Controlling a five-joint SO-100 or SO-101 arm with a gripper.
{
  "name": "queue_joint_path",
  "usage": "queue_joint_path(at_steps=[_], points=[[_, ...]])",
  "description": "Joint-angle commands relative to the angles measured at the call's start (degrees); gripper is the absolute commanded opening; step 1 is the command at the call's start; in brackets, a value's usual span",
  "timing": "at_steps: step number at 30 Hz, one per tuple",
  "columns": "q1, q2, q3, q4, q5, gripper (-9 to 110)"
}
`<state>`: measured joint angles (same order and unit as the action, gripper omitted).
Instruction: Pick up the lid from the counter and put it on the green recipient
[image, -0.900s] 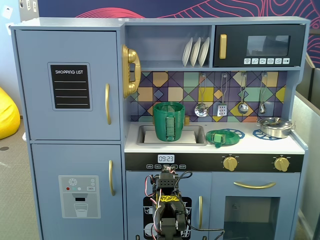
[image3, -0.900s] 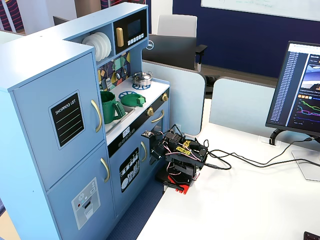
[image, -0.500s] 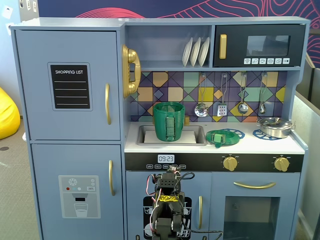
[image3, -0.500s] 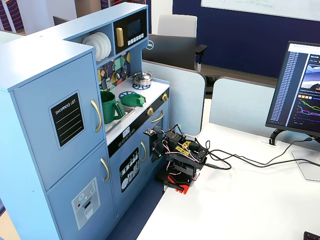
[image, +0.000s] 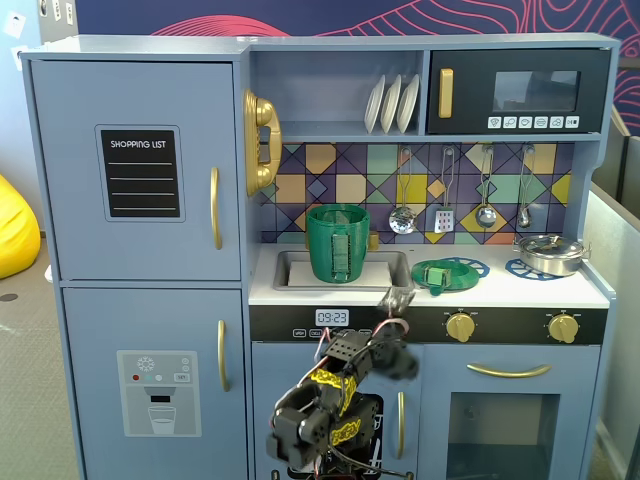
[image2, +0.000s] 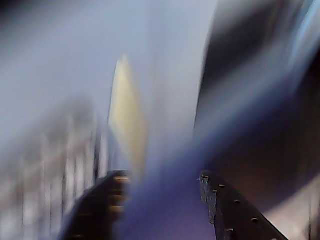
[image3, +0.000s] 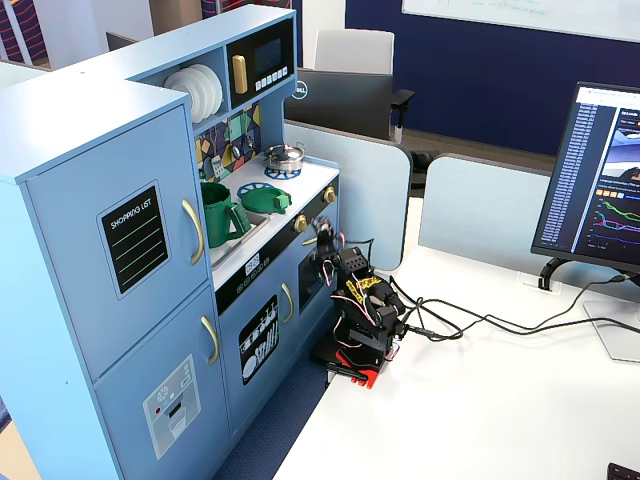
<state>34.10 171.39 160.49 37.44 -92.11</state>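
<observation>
The green lid (image: 437, 275) lies flat on a blue burner circle on the counter, right of the sink; it also shows in the other fixed view (image3: 266, 200). The dark-green recipient (image: 338, 243) stands upright in the sink, its ribbed handle facing front, and shows in the other fixed view too (image3: 218, 213). My gripper (image: 397, 300) is raised in front of the counter's front edge, below and left of the lid, touching neither; it also shows from the side (image3: 325, 240). The wrist view is blurred by motion; there the gripper (image2: 162, 192) has its jaws apart with nothing between them.
A shiny silver pot (image: 550, 253) sits on the right burner. Utensils (image: 445, 215) hang on the back wall. The sink (image: 291, 268) holds the recipient. The arm's base (image3: 355, 350) stands on a white table beside cables (image3: 470, 322) and a monitor (image3: 600, 190).
</observation>
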Motion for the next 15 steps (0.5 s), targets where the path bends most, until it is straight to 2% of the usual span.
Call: queue_joint_path(at_steps=[1,6,15], points=[[3.3,-6.8,-6.3,-25.6,0.2,30],[1.8,-12.1,-10.9,-32.3,1.3,36],[0.1,-24.0,-19.0,-38.0,0.8,35]])
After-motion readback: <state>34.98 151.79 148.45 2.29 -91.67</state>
